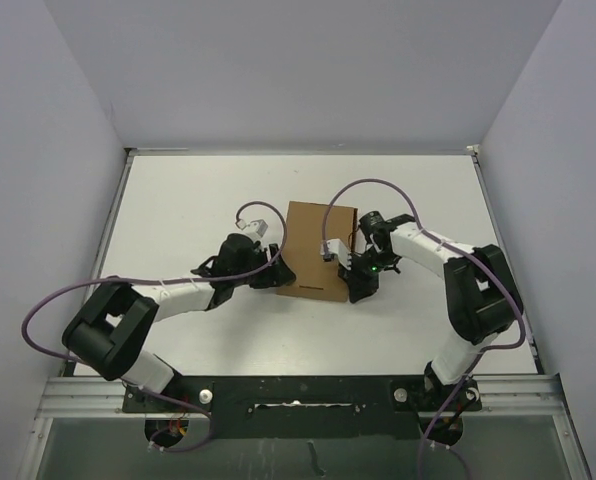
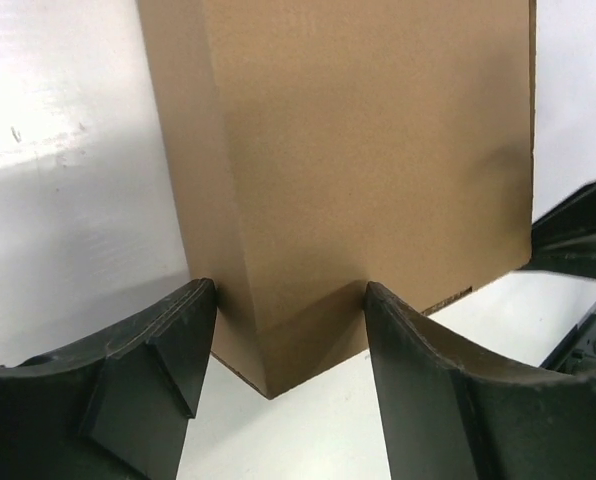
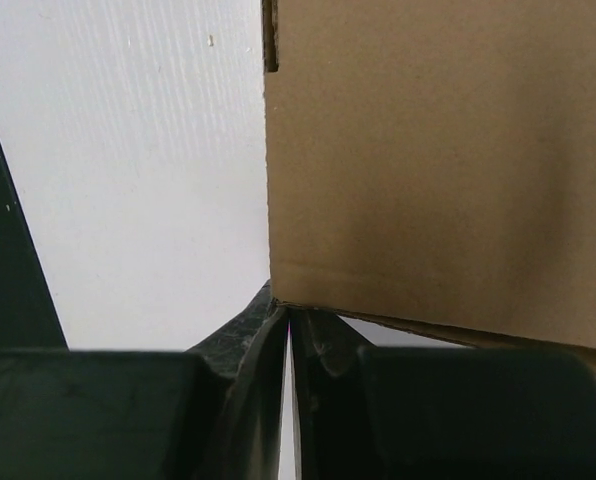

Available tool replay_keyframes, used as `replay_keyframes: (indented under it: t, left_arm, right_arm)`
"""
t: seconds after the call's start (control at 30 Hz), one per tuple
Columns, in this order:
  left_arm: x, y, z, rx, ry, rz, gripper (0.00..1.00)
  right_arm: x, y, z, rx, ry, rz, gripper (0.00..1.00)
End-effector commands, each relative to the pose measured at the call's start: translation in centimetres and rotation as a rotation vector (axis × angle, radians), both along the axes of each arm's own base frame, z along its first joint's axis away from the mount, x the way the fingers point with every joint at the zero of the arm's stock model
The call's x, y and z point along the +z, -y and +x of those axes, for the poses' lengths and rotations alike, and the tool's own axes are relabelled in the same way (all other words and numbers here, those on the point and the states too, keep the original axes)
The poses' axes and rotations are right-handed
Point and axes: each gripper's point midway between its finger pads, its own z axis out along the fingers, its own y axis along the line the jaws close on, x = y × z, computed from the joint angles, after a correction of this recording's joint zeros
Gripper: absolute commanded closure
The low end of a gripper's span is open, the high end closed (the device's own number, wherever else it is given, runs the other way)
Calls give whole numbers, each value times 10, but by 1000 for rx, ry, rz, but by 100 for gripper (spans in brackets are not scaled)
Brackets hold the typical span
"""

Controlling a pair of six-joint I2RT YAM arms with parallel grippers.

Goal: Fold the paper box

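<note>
Paper box (image 1: 316, 250) on table (image 1: 183, 205), flanked by left pincer (image 1: 277, 272) and right pincer (image 1: 359, 285).

So the paper box (image 1: 316, 250) is plain brown cardboard, sitting mid-worktop (image 1: 178, 200), just right of center in the overhead shot. From up there it reads as one smooth rectangle with a small dark slot near its lower edge. Up close it's partly folded: a narrow, shadier side panel meets a wide flat panel at a sharp crease, with that corner pointing at the bottom middle of the left wrist view. In the right wrist view it fills the upper right, with a little notch in its left edge.
</note>
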Motion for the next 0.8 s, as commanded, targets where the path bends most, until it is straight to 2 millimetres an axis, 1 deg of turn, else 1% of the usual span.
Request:
replay_keyframes:
  t: [0.0,0.1,0.17,0.2,0.3,0.33,0.37,0.4,0.47,0.5,0.53,0.6,0.63,0.7,0.73,0.77]
  left_arm:
    - [32,20,-24,-106,-18,-107,39]
    - [46,-3,-10,-67,13,-123,29]
    - [57,-17,4,-39,48,-123,24]
    - [63,-24,12,-27,67,-121,21]
    - [77,-35,39,-9,116,-115,16]
    - [80,-37,50,-5,125,-122,15]
    - [80,-40,62,0,123,-132,15]
    - [83,-40,74,-3,125,-152,15]
    - [80,-40,99,2,122,-166,15]
    - [84,-37,114,-2,137,-171,15]
    - [82,-34,126,-8,135,-172,15]
    - [73,-27,147,-17,124,-171,16]
    - [60,-24,155,-21,96,-166,16]
    - [47,-19,169,-24,67,-157,19]
    - [41,-16,173,-33,53,-159,23]
    - [35,-13,175,-43,35,-166,30]
  right_arm:
    - [37,-14,37,61,116,216,91]
    - [52,17,45,46,161,266,86]
    - [59,30,54,14,209,280,84]
    - [60,36,62,-15,232,275,84]
    - [56,46,95,-71,309,226,84]
    - [53,48,107,-72,339,214,84]
    - [51,50,122,-60,377,202,84]
    - [45,51,136,-31,404,195,84]
    - [41,48,163,14,462,195,85]
    - [40,45,178,23,481,197,85]
    - [39,41,191,35,493,205,85]
    - [36,32,212,67,503,209,86]
    - [34,26,219,86,509,204,87]
    - [25,12,226,135,520,192,87]
    - [21,4,227,157,522,185,88]
    - [18,-4,228,176,522,181,88]
